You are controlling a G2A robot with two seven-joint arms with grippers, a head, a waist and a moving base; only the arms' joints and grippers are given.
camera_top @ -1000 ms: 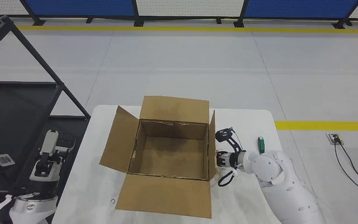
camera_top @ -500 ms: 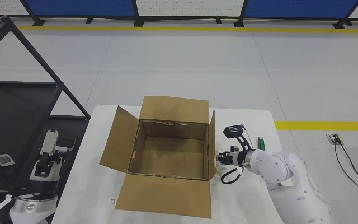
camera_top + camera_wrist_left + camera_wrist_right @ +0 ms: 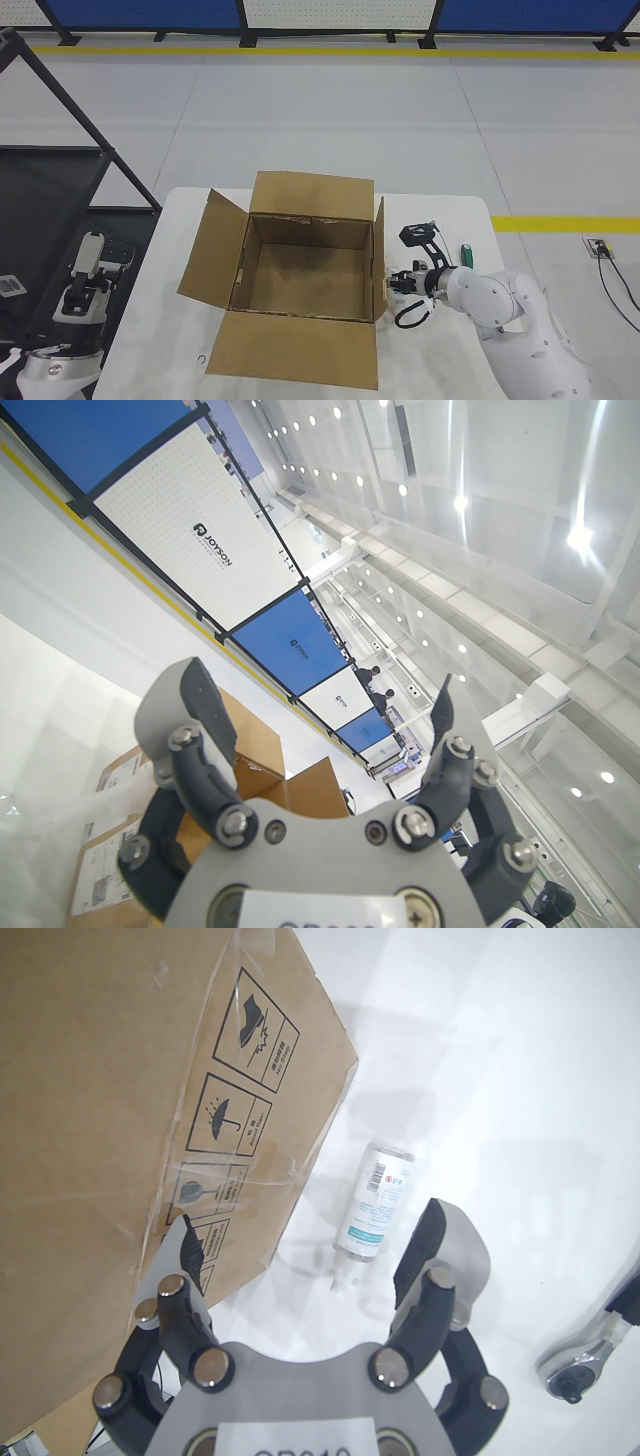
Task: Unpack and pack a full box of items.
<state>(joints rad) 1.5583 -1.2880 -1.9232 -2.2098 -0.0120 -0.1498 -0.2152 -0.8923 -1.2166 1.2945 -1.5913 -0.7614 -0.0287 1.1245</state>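
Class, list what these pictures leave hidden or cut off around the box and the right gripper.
Ratchet: handle cut off by the right wrist view's edge.
Cardboard box: inside hidden by its own outer wall, right wrist view.
Stacked boxes: partly hidden behind the left gripper, left wrist view.

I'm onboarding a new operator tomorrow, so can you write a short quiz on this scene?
1. True or false: the cardboard box on the table stands with its flaps open.
2. The small bottle beside the box is: A) upright, B) lying on its side, C) inside the box.
3. Short answer: what does the right pincer hold?

Key: 1 true; 2 B; 3 nothing, its jaws stand open above the table.
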